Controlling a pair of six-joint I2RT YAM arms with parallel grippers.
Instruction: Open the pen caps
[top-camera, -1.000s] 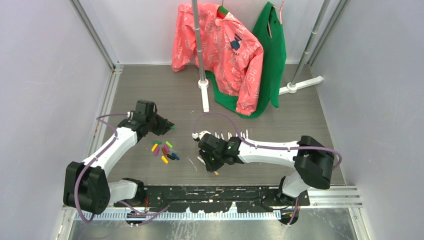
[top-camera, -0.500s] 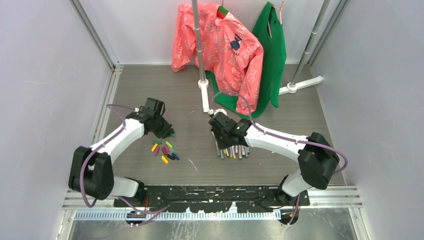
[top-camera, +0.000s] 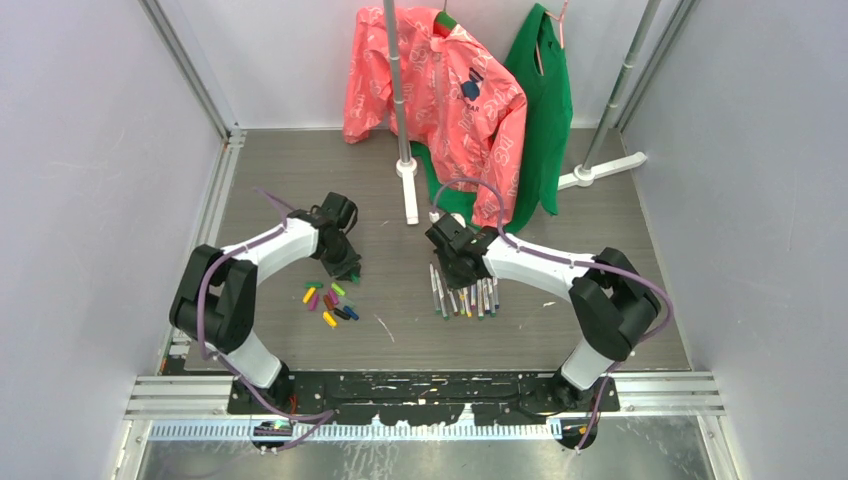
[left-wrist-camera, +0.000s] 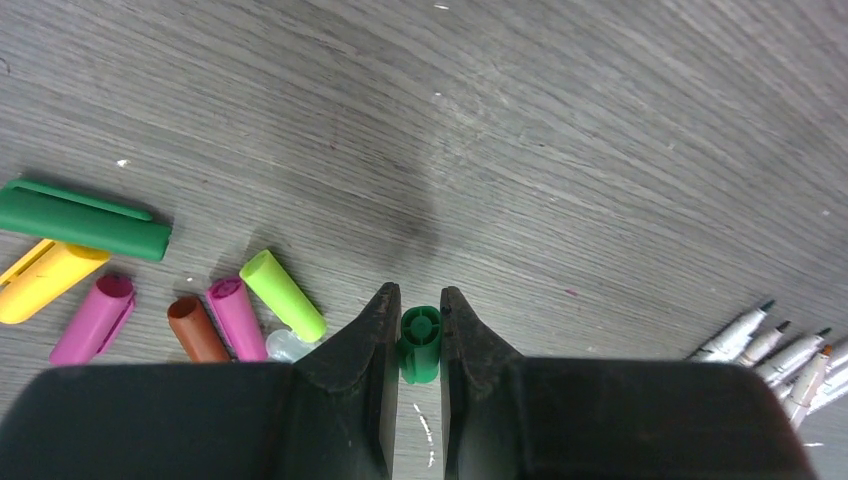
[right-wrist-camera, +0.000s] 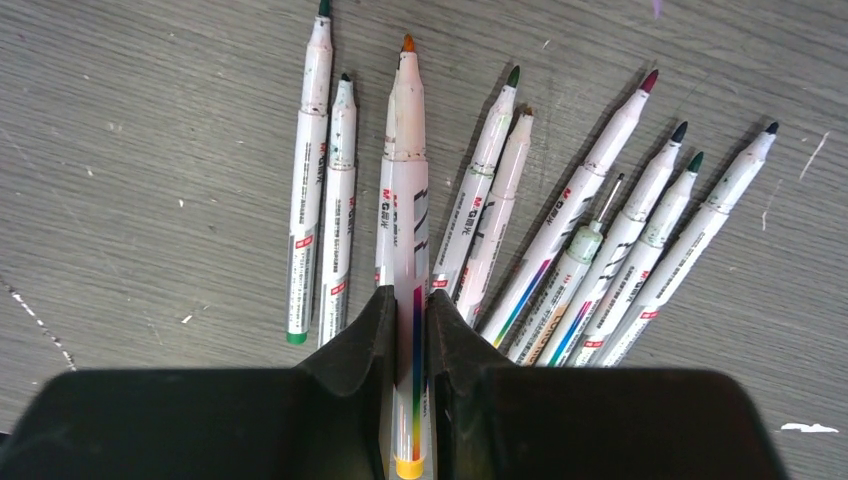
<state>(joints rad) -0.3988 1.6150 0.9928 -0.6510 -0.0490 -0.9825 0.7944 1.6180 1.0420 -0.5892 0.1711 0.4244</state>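
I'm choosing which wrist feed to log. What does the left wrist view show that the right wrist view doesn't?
Only the left wrist view: the left gripper pinching a green cap, with loose caps lying to its left. Only the right wrist view: the right gripper closed on an orange-tipped pen, the other uncapped pens fanned out on both sides of it. Both: the grey wood-grain table; a few pen tips also peek in at the left wrist view's right edge.

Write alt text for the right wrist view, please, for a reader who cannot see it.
The right gripper is shut on an orange-tipped pen, tip pointing away. Other uncapped pens lie fanned out around it on the grey wood-grain table.
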